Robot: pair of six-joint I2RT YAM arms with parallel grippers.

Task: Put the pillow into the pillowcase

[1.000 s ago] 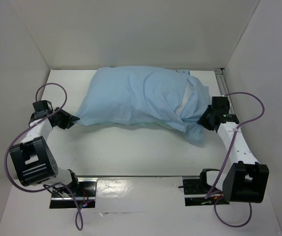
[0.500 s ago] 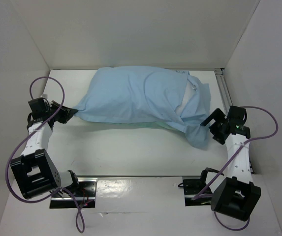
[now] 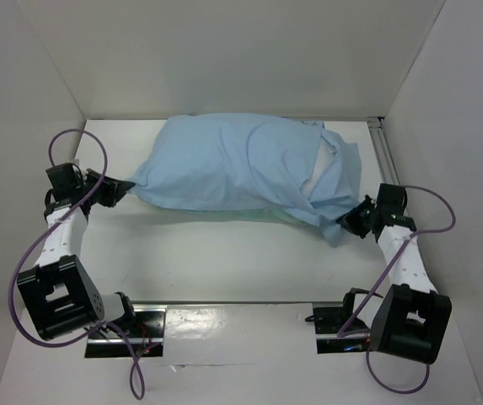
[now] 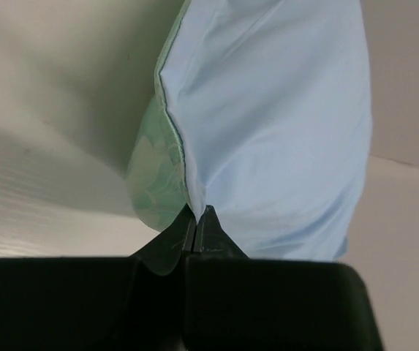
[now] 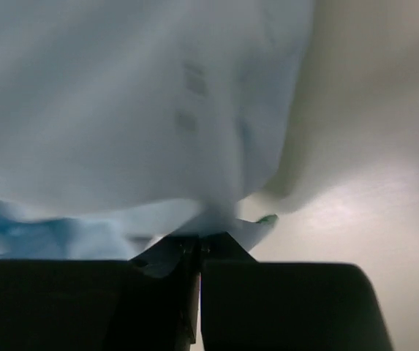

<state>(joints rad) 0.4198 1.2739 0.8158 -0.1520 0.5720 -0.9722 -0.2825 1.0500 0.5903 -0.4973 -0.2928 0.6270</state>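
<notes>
Blue cloth fills the far half of the table (image 3: 224, 266): your pillowcase (image 3: 224, 164) lies there with its plain light-blue face up, plump along most of its length. The white pillow (image 3: 315, 179) shows only as a strip in the gap of the open end on the right, so it sits almost wholly inside the sack.

Your left gripper (image 3: 116, 189) is pinched tight on the closed left corner of the pillowcase. From its wrist camera you can see the jaws meeting on the seam, with the sea-green patterned face on one side and the blue face on the other. A second ago this gripper sat lower and nearer the arm bases, and the corner was drawn out to a point toward it. Now both gripper and corner are farther back and higher up.

Your right gripper (image 3: 348, 221) has changed more. Half a second ago it stood spread open and clear of the cloth. Now it is closed at the loose lower right corner of the open end. Its wrist view is blurred, but the jaws meet with blue fabric nipped at their tips.
</notes>
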